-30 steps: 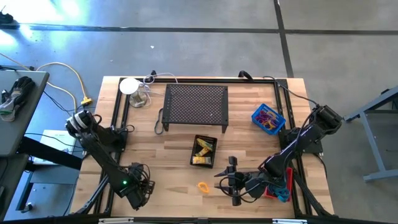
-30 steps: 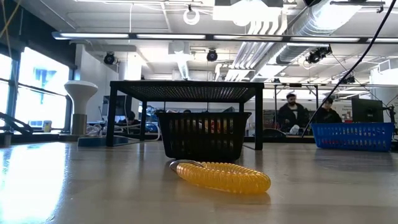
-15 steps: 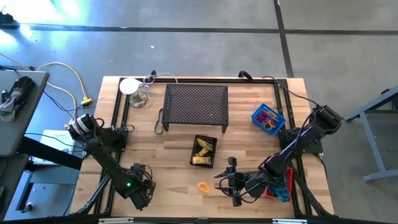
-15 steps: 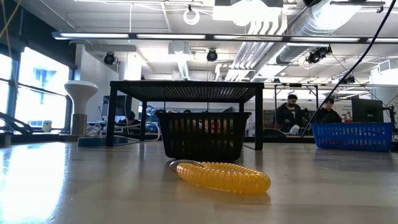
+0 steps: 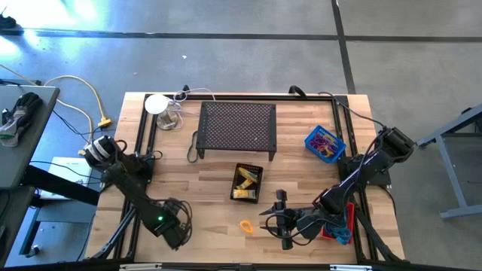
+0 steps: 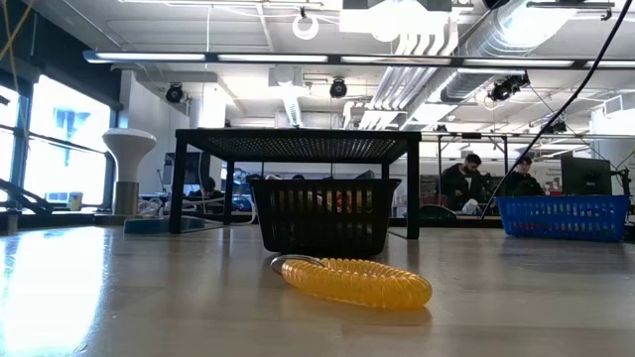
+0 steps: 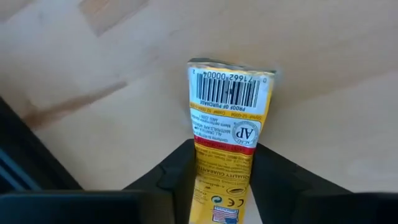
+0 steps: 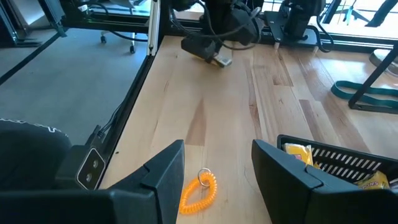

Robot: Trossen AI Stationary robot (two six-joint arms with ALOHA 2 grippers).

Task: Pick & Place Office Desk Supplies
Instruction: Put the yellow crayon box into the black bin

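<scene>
Left claw clamped on a yellow packet; right claw open over the orange coil.

My left claw [image 7: 224,180] sits low at the table's [image 5: 211,181] front left, both fingers [image 7: 177,177] pressed against a yellow packet [image 7: 227,115], barcode end pointing away over bare wood. My right claw [image 8: 217,165] hangs at front right, jaws wide apart, holding nothing. The orange coil [image 5: 246,226] lies on the wood just ahead of it. More yellow packets rest in the black basket [image 5: 247,183] near the centre, in front of the stand [image 5: 236,126].
</scene>
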